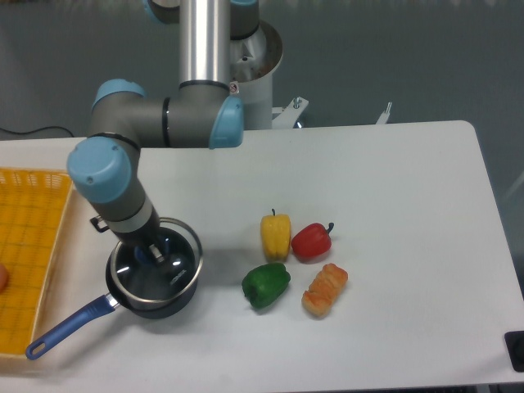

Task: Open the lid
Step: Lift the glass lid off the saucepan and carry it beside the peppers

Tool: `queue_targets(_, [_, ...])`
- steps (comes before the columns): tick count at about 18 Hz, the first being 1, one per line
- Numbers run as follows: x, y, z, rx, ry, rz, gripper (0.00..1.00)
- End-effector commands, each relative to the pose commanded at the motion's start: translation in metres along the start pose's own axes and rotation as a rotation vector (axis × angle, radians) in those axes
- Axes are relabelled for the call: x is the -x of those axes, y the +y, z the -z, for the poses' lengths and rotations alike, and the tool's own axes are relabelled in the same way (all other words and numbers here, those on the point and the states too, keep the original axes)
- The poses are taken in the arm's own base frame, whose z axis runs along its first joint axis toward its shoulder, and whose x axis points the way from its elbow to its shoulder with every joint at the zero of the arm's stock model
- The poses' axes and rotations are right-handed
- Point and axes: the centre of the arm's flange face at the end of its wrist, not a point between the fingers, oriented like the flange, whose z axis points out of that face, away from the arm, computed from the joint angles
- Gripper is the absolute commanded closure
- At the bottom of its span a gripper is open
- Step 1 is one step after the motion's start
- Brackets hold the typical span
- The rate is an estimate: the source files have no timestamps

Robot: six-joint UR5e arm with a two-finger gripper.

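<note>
The claw (154,250) points down and is closed on the blue knob of the lid (164,260). The lid is round and made of clear glass. It sits tilted and a bit to the right over the dark pot (146,288), not flat on it. The pot's blue handle (67,327) sticks out toward the front left. On the white desk (393,205), to the right, are a green pepper (265,284) and a piece of bread (324,289). Just behind them are a yellow pepper (275,234) and a red pepper (312,241). A yellow basket (29,246) sits at the left edge.
</note>
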Motion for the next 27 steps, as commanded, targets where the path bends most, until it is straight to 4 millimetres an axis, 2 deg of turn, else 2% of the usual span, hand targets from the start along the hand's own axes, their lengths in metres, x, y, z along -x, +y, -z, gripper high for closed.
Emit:
queue_targets(3, [0.015,0.026,0.012,0.002,0.010,-0.011,0.33])
queue_targets(7, [0.032,0.050,0.017,0.000,0.016,0.022,0.33])
queue_targets(13, [0.055,0.077,0.023,-0.011,0.005,0.017,0.33])
queue_targets(19, [0.067,0.092,0.023,0.000,0.006,-0.012,0.33])
queue_targets(27, [0.086,0.133,0.032,-0.001,0.017,0.021,0.33])
